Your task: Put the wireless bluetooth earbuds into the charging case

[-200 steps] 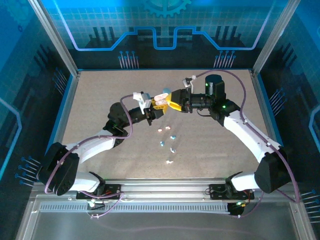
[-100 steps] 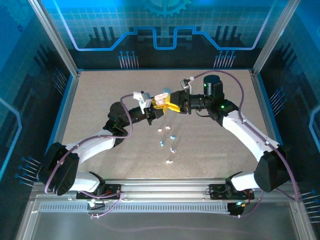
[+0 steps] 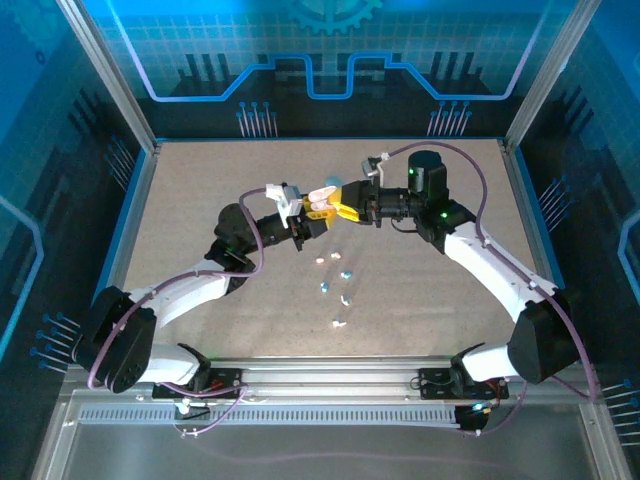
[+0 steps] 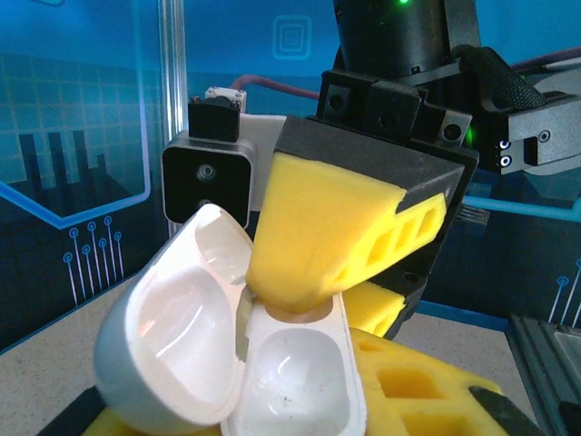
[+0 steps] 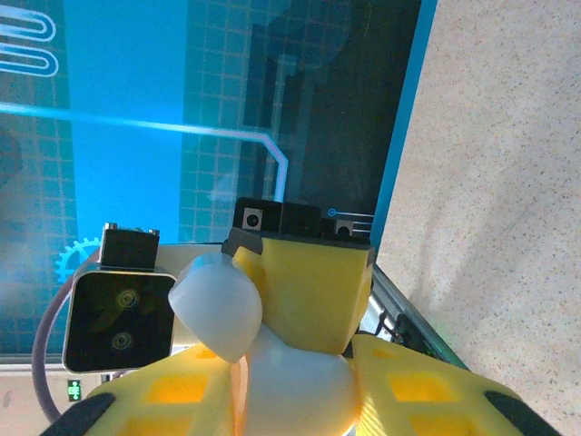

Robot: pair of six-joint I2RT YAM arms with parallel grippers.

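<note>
Case (image 4: 295, 386) between left fingers (image 4: 413, 391) (lid open), right fingers (image 5: 413, 386) flanking it

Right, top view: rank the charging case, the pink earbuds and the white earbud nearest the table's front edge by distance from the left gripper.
1. The charging case, held in the left gripper itself.
2. The pink earbuds, on the table just in front of it.
3. The white earbud, farthest, toward the front edge.

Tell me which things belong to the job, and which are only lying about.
Job: case, open, in left gripper; right gripper at its mouth; earbuds loose on table.
Only surroundings: frame, blue walls.
</note>
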